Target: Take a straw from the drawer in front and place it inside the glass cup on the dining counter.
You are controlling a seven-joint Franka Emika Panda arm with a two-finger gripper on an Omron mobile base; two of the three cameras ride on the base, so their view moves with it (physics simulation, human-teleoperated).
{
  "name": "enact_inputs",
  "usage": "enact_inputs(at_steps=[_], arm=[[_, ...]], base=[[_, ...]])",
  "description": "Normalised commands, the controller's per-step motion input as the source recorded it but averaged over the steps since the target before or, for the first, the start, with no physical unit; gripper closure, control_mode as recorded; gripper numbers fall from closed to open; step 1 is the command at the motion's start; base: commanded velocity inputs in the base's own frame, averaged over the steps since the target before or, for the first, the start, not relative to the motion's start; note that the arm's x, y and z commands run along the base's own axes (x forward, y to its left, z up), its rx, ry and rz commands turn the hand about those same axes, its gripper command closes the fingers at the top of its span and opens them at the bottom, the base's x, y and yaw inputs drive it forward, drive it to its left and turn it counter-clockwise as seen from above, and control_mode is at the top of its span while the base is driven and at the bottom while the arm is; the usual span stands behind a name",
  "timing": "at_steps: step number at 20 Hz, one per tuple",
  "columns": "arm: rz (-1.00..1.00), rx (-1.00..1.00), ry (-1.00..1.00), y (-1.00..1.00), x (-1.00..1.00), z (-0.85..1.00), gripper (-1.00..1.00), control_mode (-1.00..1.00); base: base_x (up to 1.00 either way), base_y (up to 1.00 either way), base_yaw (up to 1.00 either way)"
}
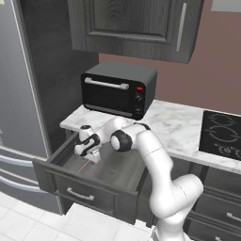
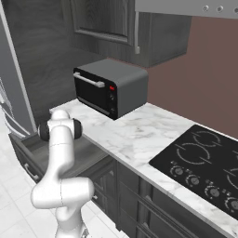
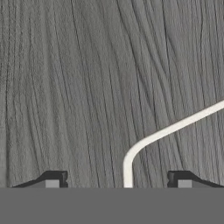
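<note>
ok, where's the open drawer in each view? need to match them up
Left base view: the drawer sits lower left, pulled open.
Right base view: the drawer is left of centre, below the worktop edge.
Hand view: the drawer's wood-grain floor lies beyond the fingers.
Shared landmark: the toaster oven stands on the worktop just above the drawer in both base views.

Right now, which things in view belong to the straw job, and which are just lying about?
Job: open drawer; straw lying on its floor.
Lying about: toaster oven; marble worktop; cooktop; wall cabinet.
</note>
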Motion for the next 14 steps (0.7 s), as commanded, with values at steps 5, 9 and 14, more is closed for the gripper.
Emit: enact_inputs(at_steps=[5, 9, 14], arm=[[0.0, 0.0, 0.1, 0.0, 0.03, -0.42, 1.0, -1.0], [-0.01, 0.0, 0.09, 0.0, -0.07, -0.46, 1.0, -1.0], [-0.01, 0.0, 0.02, 0.0, -0.17, -0.23, 1.0, -1.0]], base=[[0.0, 0.0, 0.0], [0.0, 0.0, 0.0], [0.0, 0.0, 0.0]])
